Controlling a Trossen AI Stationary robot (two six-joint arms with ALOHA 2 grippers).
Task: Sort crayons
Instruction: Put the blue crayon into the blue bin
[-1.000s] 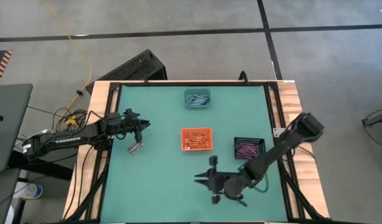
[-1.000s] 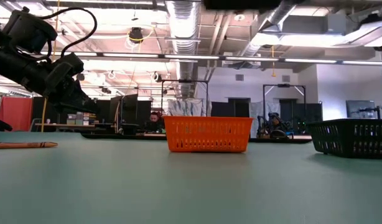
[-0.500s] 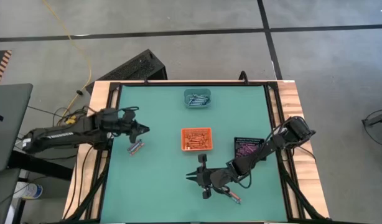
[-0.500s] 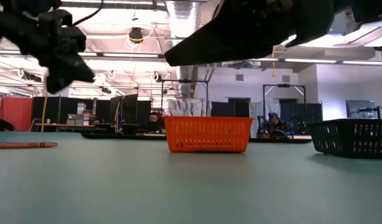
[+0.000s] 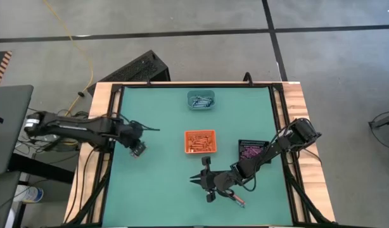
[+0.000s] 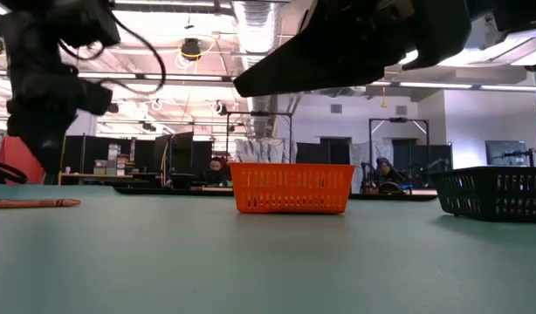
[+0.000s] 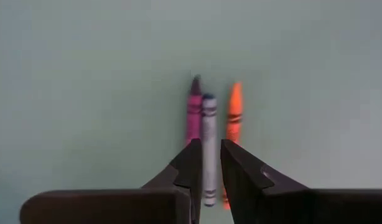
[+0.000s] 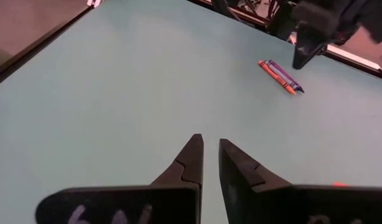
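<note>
Three loose crayons lie side by side on the teal-green table mat [image 5: 163, 190] near its left edge: a thin pink wax stick [image 7: 194, 112], a pale blue-grey one [image 7: 208, 124] touching it, and an orange one [image 7: 234, 112] just beside. The left gripper [image 7: 208, 169] hangs directly above them, its dark fingers set narrowly apart astride the blue-grey crayon — straddling it, not visibly clamped. One more orange-red crayon [image 5: 235, 200] rests near the front edge, just beside the right gripper [image 5: 207, 183], whose fingers stand slightly parted on nothing. Most sorting appears done: the square teal tray [image 5: 201, 100], the square orange mesh tray [image 5: 200, 141] and the square black mesh tray [image 5: 253, 150] each hold a heap of sticks. A few visible strays remain — judged the last to place.
</note>
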